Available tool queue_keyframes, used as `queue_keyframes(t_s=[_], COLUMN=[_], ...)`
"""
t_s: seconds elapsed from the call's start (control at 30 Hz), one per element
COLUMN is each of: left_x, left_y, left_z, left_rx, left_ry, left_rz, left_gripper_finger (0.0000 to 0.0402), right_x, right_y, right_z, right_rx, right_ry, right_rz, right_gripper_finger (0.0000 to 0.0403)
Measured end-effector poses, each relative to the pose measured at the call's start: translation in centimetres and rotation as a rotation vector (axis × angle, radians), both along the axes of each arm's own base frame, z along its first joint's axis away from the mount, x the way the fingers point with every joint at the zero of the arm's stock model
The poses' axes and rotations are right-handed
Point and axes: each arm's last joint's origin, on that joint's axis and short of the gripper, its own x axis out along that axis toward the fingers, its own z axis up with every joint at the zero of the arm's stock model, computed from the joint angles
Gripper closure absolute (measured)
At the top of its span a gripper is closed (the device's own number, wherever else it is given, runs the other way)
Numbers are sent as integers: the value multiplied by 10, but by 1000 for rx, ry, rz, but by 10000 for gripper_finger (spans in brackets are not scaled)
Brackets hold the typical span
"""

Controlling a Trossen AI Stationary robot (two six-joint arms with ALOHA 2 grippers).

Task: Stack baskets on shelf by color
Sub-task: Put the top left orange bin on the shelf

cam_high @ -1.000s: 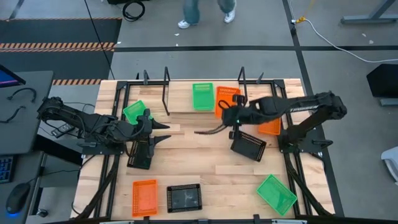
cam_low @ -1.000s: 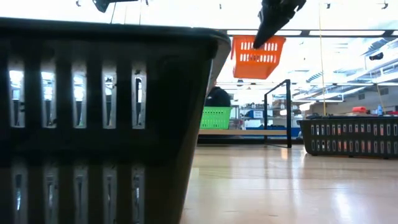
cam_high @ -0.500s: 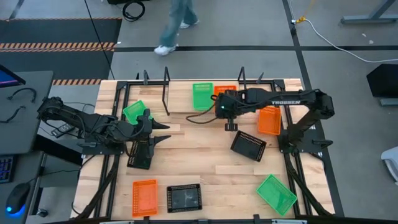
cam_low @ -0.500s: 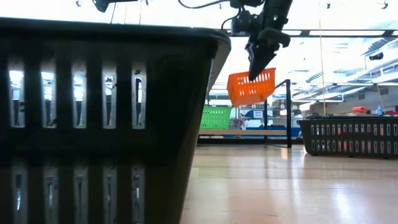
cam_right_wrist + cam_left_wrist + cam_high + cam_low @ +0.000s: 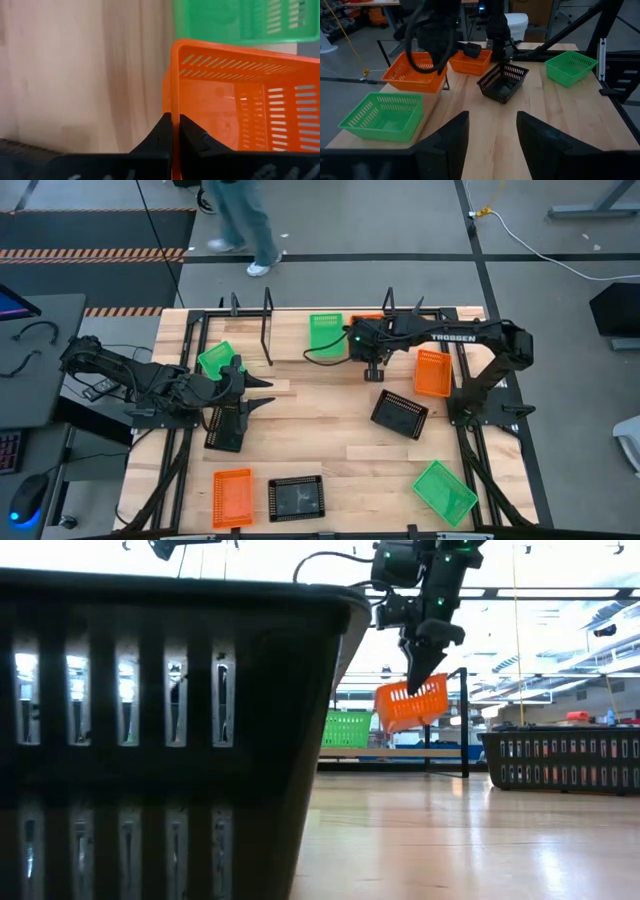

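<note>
My right gripper [image 5: 420, 670] is shut on an orange basket [image 5: 412, 703], which hangs over the shelf [image 5: 296, 348] beside a green basket [image 5: 325, 333] resting flat on the shelf board. In the high view the arm hides most of the held basket. My left gripper [image 5: 492, 135] waits open at the table's left with nothing between its fingers; a green basket [image 5: 215, 360] and a black basket [image 5: 225, 428] lie by it. My right gripper pinches one side wall of the orange basket at its rim [image 5: 174, 107], one finger inside the basket and one outside. The fingers come from above, slanting down. The basket hangs tilted below them, clear of the shelf board.
On the table lie an orange basket [image 5: 432, 372] and a black one [image 5: 400, 413] at the right, a green one [image 5: 445, 492] near the right front corner, and an orange [image 5: 232, 497] and a black [image 5: 296, 498] at the front. Black upright rods [image 5: 268, 330] frame the shelf.
My right gripper has carried the orange basket toward the table's far edge and down, over to the shelf beside the green basket. The basket has sunk and hangs more tilted than before.
</note>
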Motion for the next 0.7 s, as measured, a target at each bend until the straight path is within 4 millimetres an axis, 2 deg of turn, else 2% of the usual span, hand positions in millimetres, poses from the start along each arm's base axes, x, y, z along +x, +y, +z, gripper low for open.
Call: queue_keyframes(t_s=[0.43, 0.7], left_x=[1, 1], left_y=[0, 0], left_z=[0, -1], left_rx=[0, 1], left_ry=[1, 3], left_rz=[0, 0], left_gripper_finger=[228, 228], right_x=[-16, -14], right_y=[-25, -29], right_z=[-32, -37], right_rx=[11, -29], right_ry=[40, 11], right_rz=[-28, 40], right_gripper_finger=[394, 393])
